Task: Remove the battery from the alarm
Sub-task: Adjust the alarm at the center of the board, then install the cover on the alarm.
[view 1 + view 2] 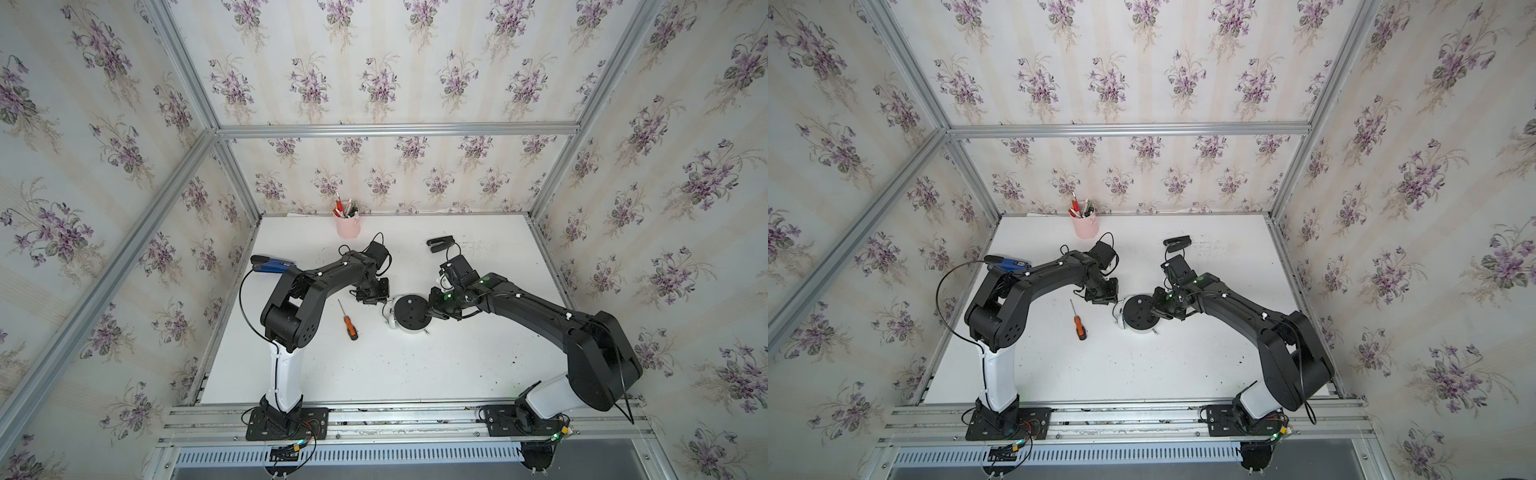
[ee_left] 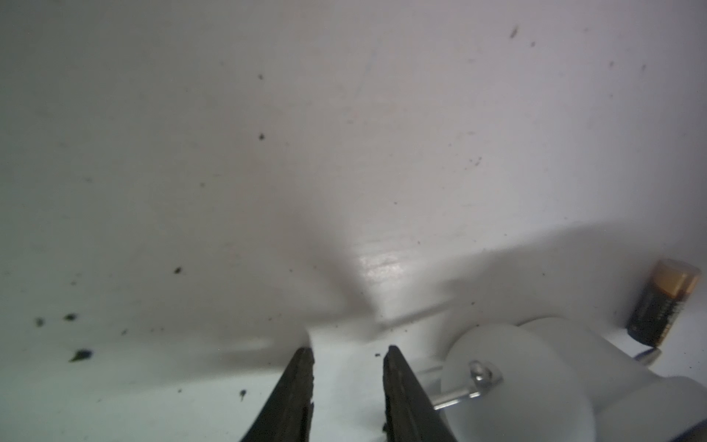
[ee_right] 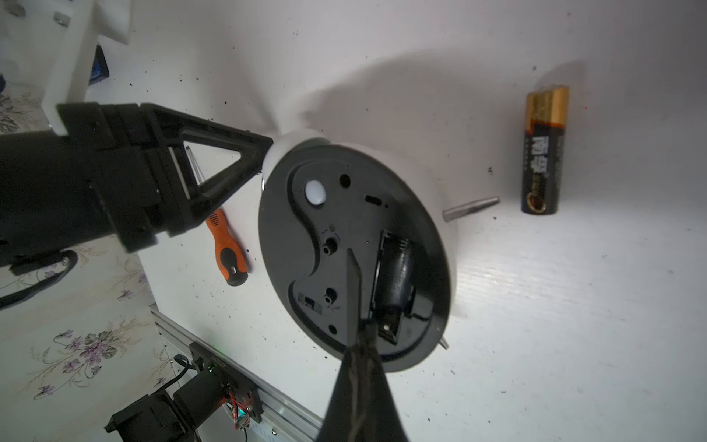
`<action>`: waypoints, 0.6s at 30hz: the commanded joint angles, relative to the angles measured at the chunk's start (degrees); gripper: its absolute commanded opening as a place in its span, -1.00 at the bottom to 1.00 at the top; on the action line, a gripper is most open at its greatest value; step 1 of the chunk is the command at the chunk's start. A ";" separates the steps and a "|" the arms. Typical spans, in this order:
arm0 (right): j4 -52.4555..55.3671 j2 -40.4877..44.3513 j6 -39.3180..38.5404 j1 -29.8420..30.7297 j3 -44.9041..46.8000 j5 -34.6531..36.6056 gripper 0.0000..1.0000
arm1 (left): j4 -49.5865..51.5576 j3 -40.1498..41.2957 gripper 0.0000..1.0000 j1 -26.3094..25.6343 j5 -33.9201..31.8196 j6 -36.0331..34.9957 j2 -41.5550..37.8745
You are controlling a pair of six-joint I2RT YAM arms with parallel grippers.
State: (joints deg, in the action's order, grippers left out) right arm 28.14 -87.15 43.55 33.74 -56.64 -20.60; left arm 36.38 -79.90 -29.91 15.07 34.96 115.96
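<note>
Tabletop robot cell w/ floral wallpaper walls, seen from above & from both wrist cams. The alarm (image 1: 409,313) lies face down on the white table (image 1: 415,374) w/ its round black back up, prob. so the battery bay (image 3: 398,283) faces the arms. The bay is open. Its inside is dark & glossy, and I can't tell if anything sits in it.

The battery (image 3: 543,149), black w/ a gold end, lies on its side on the table near the alarm's metal foot (image 3: 470,206), not touching the alarm. So the task looks done or nearly so.

The left fingers (image 2: 298,382) stand partly closed at the alarm's white bell (image 3: 290,141). Only bare table shows btwn them & they aren't clamped on the alarm, maybe there to stop the alarm sliding. The right fingers (image 3: 354,291) are pressed together into one thin tip over the black back at the bay's edge, holding nothing. A closed tip would suit levering a cell out.

An orange-handled screwdriver (image 1: 349,326) lies on the table on the left arm's side of the alarm, clear of both arms. A pink cup (image 1: 347,226) of pens stands at the far edge, out of the way.

Writing: the battery wrap has white & gold print, too blurred to read, no brand legible. Tiny marks on the alarm's back are unreadable
</note>
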 commanded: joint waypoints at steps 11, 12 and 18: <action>3.46 4.25 -0.37 -0.43 2.67 4.21 -1.00 | -0.33 6.50 -0.27 -1.50 1.67 1.51 -5.08; 3.72 4.22 -1.54 -0.59 2.68 3.96 -1.00 | 0.20 6.44 -0.22 -1.41 0.96 1.34 -5.31; 4.56 2.99 -5.93 -2.04 0.86 2.01 -1.00 | 2.19 4.85 -0.09 -1.18 -1.63 0.02 -6.69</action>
State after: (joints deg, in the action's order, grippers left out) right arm 31.73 -83.64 40.53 31.99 -55.02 -17.85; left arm 36.93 -74.26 -31.18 15.29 36.34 109.97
